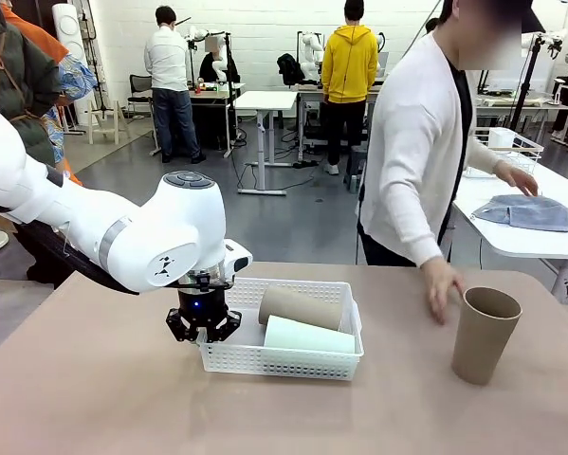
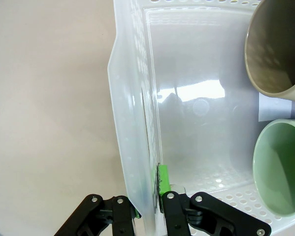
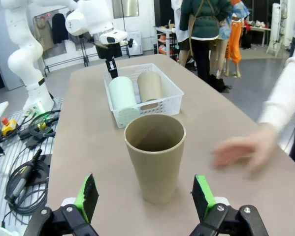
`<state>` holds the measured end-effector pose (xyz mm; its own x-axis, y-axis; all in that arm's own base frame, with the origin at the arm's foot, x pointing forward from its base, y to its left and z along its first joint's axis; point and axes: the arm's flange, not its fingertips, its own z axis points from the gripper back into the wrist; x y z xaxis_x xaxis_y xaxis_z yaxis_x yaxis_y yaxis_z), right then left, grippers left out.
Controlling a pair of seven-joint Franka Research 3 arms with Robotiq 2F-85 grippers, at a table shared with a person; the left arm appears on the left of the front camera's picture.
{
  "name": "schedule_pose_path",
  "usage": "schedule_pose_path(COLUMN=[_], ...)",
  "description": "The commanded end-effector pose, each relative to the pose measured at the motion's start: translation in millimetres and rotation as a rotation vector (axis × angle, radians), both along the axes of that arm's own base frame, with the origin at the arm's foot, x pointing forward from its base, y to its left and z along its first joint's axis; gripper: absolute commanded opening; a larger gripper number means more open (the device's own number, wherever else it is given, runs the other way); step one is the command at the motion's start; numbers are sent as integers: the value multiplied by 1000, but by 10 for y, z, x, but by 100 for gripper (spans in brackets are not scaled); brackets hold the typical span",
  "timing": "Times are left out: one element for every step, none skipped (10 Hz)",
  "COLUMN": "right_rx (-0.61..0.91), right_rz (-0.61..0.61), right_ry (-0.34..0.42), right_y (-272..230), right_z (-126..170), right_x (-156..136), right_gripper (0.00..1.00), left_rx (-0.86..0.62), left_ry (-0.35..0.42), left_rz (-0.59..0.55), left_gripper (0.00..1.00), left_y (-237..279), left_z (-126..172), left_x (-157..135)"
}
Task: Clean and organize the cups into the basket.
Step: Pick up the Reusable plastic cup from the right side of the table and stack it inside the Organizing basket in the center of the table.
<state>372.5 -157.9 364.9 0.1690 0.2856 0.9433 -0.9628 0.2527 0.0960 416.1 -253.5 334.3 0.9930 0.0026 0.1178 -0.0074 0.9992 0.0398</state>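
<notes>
The white mesh basket (image 1: pixel 284 361) sits mid-table. A kraft brown cup (image 1: pixel 301 305) and a mint green cup (image 1: pixel 308 336) lie on their sides inside it. My left gripper (image 1: pixel 204 328) points down, shut on the basket's left wall. In the left wrist view that wall (image 2: pixel 132 123) runs between the left gripper's (image 2: pixel 148 206) green pads, with the brown cup (image 2: pixel 278 49) and mint cup (image 2: pixel 282 167) mouths at the right. Another brown cup (image 1: pixel 485 334) stands upright on the right. My right gripper (image 3: pixel 145 199) is open before this cup (image 3: pixel 154 157). The basket (image 3: pixel 152 109) lies beyond.
A person in a white cardigan stands at the far right, one hand (image 1: pixel 442 284) moving over the table near the upright cup. Behind them a white table holds a grey cloth (image 1: pixel 525 210) and a wire basket (image 1: pixel 506 147). Cables (image 3: pixel 24 177) lie off the table's edge.
</notes>
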Motion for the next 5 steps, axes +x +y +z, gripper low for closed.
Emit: schedule_pose_path(right_rx=[-34, -46, -53, -60, -56], right_rz=[75, 106, 125, 148, 165], right_ry=[-1, -4, -6, -23, -27], right_y=[-32, -21, -11, -1, 29], right_z=[-244, -370, -479, -589, -669], right_x=[123, 159, 199, 239, 264], right_gripper=[100, 100, 100, 100, 100], left_rx=[-1, -1, -1, -1, -1], left_ry=[-5, -5, -5, -5, -5], left_rz=[0, 0, 0, 0, 0], left_gripper=[0, 0, 0, 0, 0], left_y=[-18, -18, -18, -18, -18], left_z=[19, 19, 19, 19, 19], left_x=[4, 4, 4, 4, 4])
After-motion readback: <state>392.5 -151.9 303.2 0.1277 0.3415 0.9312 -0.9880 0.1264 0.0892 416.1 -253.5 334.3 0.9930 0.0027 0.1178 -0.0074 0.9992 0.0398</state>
